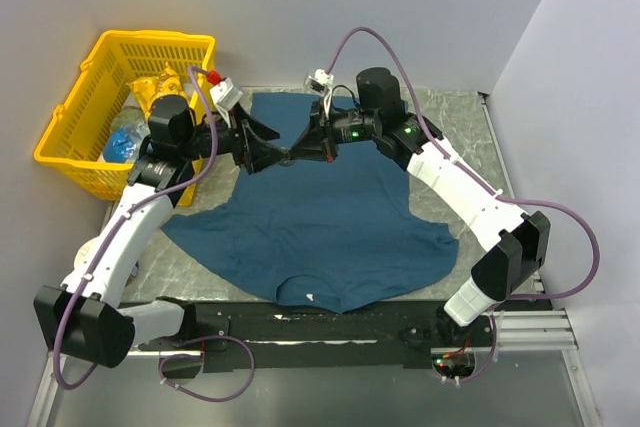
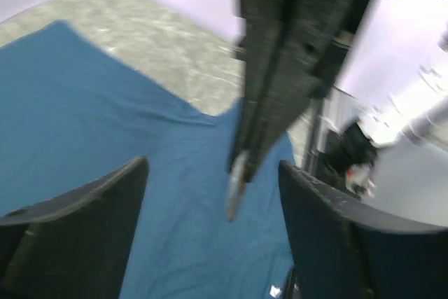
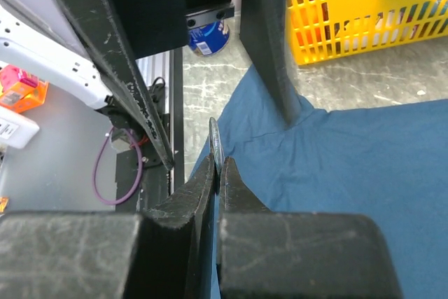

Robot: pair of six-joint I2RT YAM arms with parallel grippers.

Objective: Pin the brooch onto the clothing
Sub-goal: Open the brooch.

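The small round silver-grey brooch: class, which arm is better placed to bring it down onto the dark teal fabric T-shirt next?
Right, probably. The right gripper is shut on the small round silver-grey brooch, edge-on above the dark teal T-shirt. The left gripper stands open around it, holding nothing.

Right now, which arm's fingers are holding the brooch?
The right fingers. They are pinched shut on the edge of the brooch, above the blue shirt. The left fingers stand spread apart on either side, clear of it.

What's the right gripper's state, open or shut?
Shut on the brooch: in the right wrist view the right gripper has its fingers pressed together, the disc's edge pinched at their tips.
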